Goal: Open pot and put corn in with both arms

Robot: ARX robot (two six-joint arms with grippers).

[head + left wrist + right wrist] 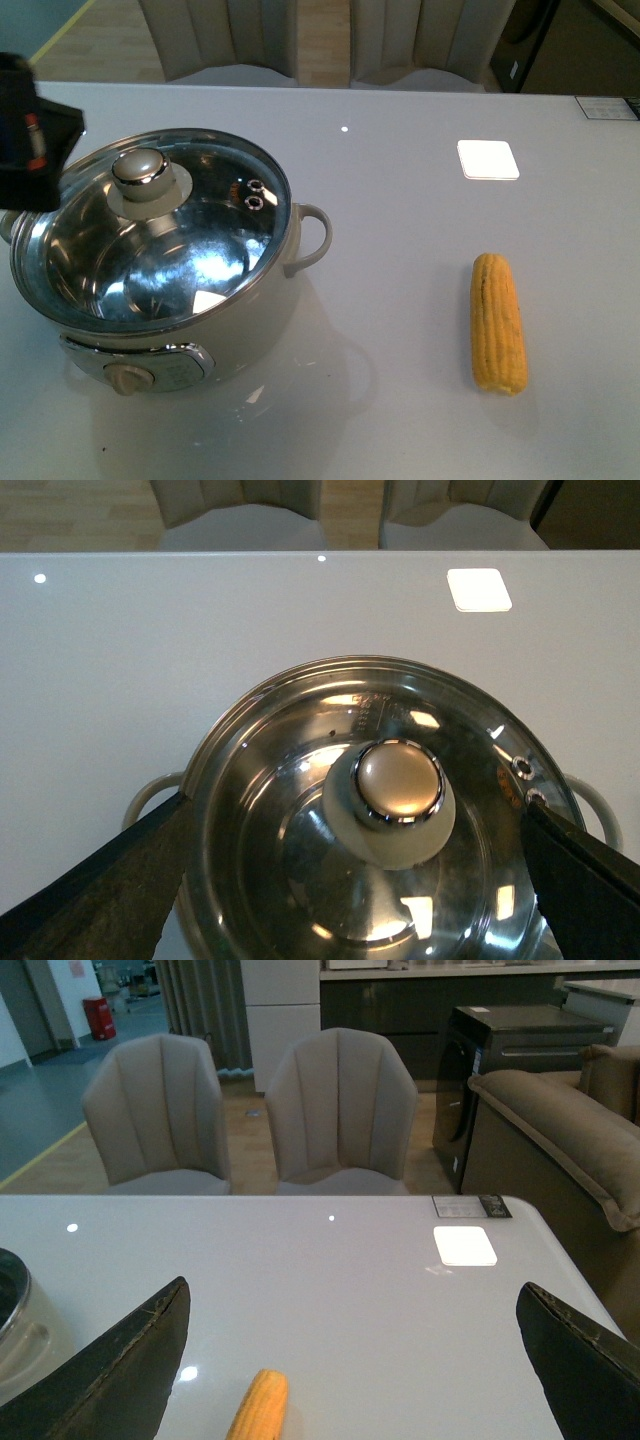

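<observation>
Cream-white pot sits on the grey surface, with the glass lid on and the knob on top. Left end effector hovers over the lid, fingers spread wide either side of the knob, gripping nothing. Corn lies flat, well right of the pot. Right end effector is above the surface near the corn, also spread wide and empty.

Glossy white table, white square pad, two beige chairs, brown sofa
</observation>
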